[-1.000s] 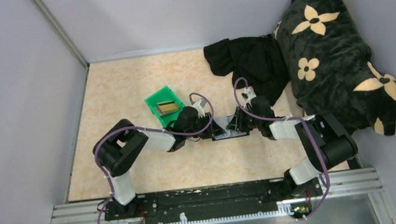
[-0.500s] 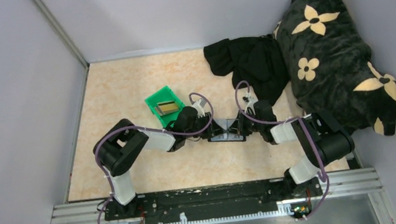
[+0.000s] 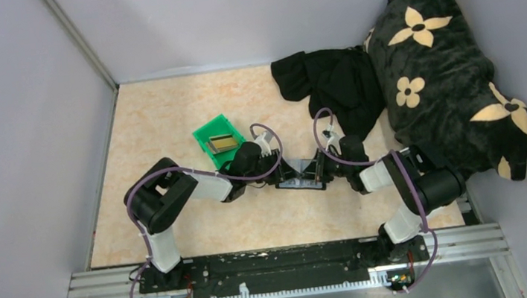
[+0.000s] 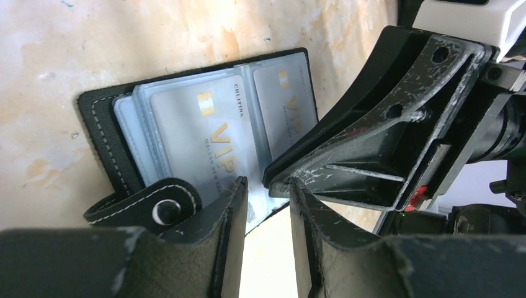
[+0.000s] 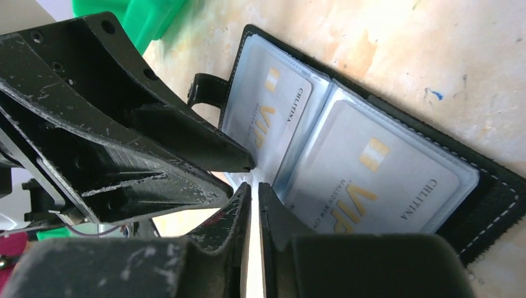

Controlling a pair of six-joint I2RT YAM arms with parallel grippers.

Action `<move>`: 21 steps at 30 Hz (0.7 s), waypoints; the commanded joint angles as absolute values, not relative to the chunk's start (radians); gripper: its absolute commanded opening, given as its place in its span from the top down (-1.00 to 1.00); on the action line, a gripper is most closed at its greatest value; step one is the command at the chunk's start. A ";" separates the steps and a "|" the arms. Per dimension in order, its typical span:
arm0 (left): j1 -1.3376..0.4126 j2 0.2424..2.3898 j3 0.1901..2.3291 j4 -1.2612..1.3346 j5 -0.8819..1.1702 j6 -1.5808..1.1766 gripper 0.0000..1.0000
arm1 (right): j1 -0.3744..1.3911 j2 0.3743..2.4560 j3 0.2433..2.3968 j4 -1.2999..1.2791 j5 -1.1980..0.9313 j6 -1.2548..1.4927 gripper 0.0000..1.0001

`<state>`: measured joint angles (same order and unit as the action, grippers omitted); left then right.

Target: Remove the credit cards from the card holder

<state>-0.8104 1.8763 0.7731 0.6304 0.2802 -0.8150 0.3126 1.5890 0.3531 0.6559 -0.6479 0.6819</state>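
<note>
Card holder [image 4: 186, 133] lies open; left fingers [image 4: 231, 239] apart, right fingers [image 5: 234, 233] closed together.

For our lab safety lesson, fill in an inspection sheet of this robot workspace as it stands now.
Surface: beige marbled tabletop, faintly stained.
Job's things: flat black stitched card holder lies open between the grippers; pale grey-white plastic VIP cards sit in its clear sleeves; a gold-brown card lies in the green plastic bin.
Clutter: crumpled black cloth; black flower-print cushion, far right.
Grippers: left gripper jaws apart at the holder's edge; right gripper closed at its fold, pinch unclear.
Cables: purple cables loop along both arms.
Surroundings: grey walls on three sides.
</note>
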 commanded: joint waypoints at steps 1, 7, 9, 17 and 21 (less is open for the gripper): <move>-0.795 1.834 0.740 0.633 0.283 -0.794 0.23 | 0.302 1.553 0.357 0.654 -0.628 0.655 0.59; -0.796 1.769 0.773 0.518 0.225 -0.698 0.21 | 0.300 1.516 0.365 0.604 -0.594 0.635 0.42; -0.793 1.777 0.777 0.493 0.206 -0.683 0.21 | 0.300 1.514 0.369 0.600 -0.593 0.636 0.42; -0.793 1.828 0.762 0.492 0.207 -0.680 0.21 | 0.289 1.491 0.366 0.573 -0.585 0.629 0.43; -0.793 1.834 0.762 0.495 0.211 -0.682 0.21 | 0.281 1.468 0.364 0.559 -0.577 0.625 0.42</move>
<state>-0.7975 1.8050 0.7597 0.5167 0.2218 -0.7033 0.2935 1.5150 0.3534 0.5571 -0.5941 0.6533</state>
